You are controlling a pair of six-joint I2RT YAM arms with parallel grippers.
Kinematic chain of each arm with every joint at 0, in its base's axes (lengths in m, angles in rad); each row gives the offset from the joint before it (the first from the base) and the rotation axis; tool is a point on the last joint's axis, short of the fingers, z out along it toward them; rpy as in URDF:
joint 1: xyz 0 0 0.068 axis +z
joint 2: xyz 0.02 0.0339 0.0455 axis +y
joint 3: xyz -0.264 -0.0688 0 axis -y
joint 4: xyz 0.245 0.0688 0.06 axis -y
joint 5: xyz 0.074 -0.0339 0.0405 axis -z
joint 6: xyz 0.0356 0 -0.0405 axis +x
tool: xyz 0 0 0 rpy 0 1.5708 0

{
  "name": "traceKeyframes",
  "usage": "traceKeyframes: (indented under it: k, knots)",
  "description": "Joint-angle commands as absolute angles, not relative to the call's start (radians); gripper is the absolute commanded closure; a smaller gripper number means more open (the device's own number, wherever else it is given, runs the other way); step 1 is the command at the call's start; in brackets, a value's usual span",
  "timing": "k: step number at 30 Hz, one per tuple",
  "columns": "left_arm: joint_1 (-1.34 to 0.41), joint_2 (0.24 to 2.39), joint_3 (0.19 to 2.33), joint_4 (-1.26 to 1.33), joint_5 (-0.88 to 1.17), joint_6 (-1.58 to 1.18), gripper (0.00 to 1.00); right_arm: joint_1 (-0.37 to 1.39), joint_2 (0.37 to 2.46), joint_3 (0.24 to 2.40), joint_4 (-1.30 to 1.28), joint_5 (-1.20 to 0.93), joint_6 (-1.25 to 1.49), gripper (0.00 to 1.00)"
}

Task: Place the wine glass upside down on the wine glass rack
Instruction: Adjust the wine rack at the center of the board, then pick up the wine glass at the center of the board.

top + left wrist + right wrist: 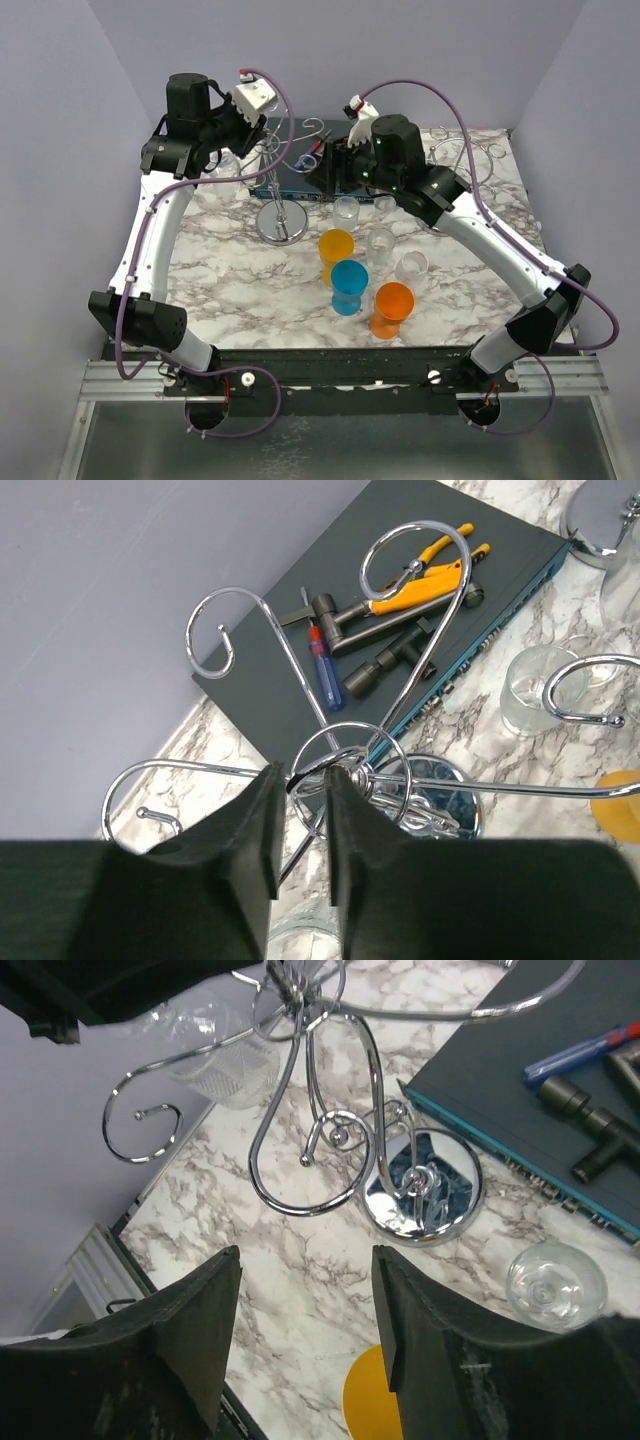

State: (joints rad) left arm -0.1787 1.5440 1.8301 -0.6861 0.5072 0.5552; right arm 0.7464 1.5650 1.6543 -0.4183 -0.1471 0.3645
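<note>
The chrome wine glass rack (282, 222) stands at the back left of the marble table, with curled arms spreading from its hub (350, 770). A clear wine glass (220, 1060) hangs bowl-down from a left-hand arm, and part of it (304, 934) shows below my left fingers. My left gripper (303, 780) hovers at the hub with a narrow gap between its pads and nothing in that gap. My right gripper (305, 1260) stands wide open high up to the right of the rack, level with its arms, with nothing between its fingers.
A dark tool case (400, 580) holding pliers and a screwdriver lies behind the rack. Orange (336, 245), blue (349, 283) and orange (392, 305) cups and several clear glasses (380, 245) stand mid-table. More chrome wirework (470, 150) sits at the back right.
</note>
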Motion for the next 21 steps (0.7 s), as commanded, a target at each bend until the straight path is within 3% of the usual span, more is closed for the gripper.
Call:
traceKeyframes:
  k: [1,8,15,17,21]
  knots:
    - [-0.19,1.478,1.803,-0.668,0.505,0.497,0.64,0.743,1.533,1.731,-0.501,-0.092,0.313,0.37]
    - [-0.191,1.476,1.829,-0.658,0.541,0.421,0.29,0.717,1.506,1.719,-0.507,-0.092,0.321,0.33]
    - [-0.192,1.471,1.871,-0.658,0.542,0.353,0.14,0.706,1.444,1.657,-0.531,-0.069,0.328,0.27]
    - [-0.192,1.458,1.877,-0.658,0.534,0.329,0.02,0.706,1.419,1.619,-0.547,-0.053,0.332,0.25]
    - [-0.192,1.435,1.909,-0.658,0.491,0.26,0.01,0.706,1.371,1.524,-0.592,-0.046,0.351,0.21]
